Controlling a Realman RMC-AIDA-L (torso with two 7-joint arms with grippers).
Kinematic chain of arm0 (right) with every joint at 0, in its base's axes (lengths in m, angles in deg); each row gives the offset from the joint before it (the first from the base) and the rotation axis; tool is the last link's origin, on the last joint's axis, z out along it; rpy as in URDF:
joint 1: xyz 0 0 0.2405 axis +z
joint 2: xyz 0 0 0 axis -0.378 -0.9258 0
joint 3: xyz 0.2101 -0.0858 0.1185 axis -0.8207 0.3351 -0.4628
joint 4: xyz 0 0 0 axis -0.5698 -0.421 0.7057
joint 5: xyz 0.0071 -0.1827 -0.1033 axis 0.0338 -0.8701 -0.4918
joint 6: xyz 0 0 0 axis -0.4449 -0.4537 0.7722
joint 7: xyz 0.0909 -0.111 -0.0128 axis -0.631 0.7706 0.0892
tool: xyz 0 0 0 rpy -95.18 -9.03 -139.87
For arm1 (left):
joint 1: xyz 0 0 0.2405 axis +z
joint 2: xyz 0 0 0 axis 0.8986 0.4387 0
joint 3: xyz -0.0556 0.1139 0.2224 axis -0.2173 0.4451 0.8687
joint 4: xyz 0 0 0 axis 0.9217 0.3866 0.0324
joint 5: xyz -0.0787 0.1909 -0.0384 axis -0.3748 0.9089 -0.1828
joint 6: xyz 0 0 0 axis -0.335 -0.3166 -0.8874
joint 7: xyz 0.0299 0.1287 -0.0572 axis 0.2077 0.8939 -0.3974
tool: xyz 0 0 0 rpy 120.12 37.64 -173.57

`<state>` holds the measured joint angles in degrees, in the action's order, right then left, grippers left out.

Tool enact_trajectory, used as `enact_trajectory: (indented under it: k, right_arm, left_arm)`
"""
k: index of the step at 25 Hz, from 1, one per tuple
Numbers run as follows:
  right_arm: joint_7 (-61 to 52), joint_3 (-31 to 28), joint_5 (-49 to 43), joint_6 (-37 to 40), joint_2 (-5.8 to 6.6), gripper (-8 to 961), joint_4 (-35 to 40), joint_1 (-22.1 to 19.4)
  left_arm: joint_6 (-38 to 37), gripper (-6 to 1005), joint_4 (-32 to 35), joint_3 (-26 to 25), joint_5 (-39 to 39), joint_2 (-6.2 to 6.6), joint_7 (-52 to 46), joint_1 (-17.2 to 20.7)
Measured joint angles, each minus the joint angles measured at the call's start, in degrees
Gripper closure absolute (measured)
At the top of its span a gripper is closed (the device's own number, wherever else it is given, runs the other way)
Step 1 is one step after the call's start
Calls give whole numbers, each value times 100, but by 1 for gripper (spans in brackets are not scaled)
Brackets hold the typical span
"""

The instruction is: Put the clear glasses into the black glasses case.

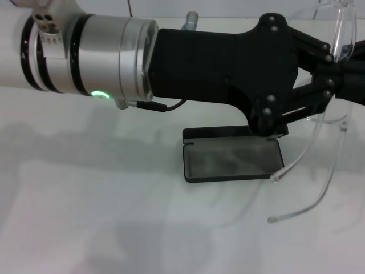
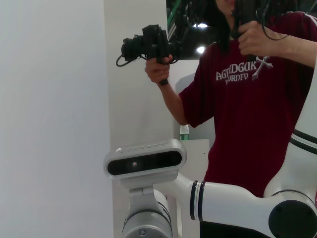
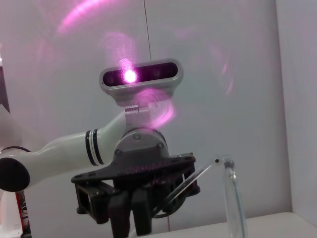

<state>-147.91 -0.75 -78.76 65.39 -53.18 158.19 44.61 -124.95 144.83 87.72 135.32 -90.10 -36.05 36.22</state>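
Observation:
The black glasses case (image 1: 231,161) lies open on the white table (image 1: 85,217), grey lining up; its far half is partly hidden behind my left arm. My left arm reaches across from the left. Above and right of the case, my left gripper (image 1: 352,83) is shut on the clear glasses (image 1: 342,34). Their lens stands upright above the fingers and both thin arms hang down toward the table beside the case. In the right wrist view the left gripper (image 3: 132,218) appears with the glasses (image 3: 233,198) beside it. My right gripper shows at the right edge of the head view.
A small bottle top (image 1: 191,20) pokes up behind the left arm at the table's far side. In the left wrist view a person in a dark red shirt (image 2: 252,99) holds a camera behind my right wrist camera.

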Motion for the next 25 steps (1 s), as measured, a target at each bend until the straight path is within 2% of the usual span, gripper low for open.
enact_trajectory:
  k: [8, 25]
  right_arm:
    - [194, -76, 32, -33, 4, 839, -178, -56]
    - [202, 89, 355, 15, -14, 838, -277, -11]
  left_arm:
    - [38, 928, 227, -10, -17, -7, 169, 164]
    - [71, 927, -219, -12, -110, -28, 679, 205]
